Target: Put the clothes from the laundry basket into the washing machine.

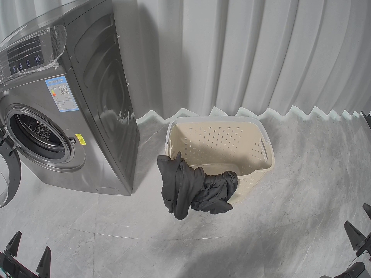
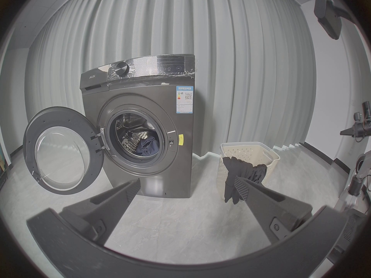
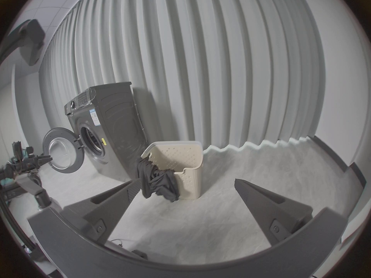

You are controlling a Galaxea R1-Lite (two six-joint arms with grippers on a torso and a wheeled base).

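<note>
A cream laundry basket (image 1: 257, 136) (image 2: 251, 153) (image 3: 185, 159) stands on the floor right of the grey washing machine (image 1: 96, 97) (image 2: 154, 97) (image 3: 112, 116). A dark garment (image 1: 193, 188) (image 2: 241, 174) (image 3: 156, 180) hangs over the basket's near rim, drooping to the floor. The machine's round door (image 2: 62, 151) (image 3: 62, 155) is swung open; a blue cloth (image 2: 148, 145) lies in the drum. My left gripper (image 1: 29, 251) (image 2: 185, 192) is open, low at the near left, holding nothing. My right gripper (image 1: 365, 222) (image 3: 187, 192) is open at the near right, also holding nothing.
Pale pleated curtains (image 1: 251, 47) hang behind the machine and basket. The floor (image 1: 154, 244) is grey marble-look tile, bare between the grippers and the basket. The open door (image 1: 7, 174) juts out at the far left.
</note>
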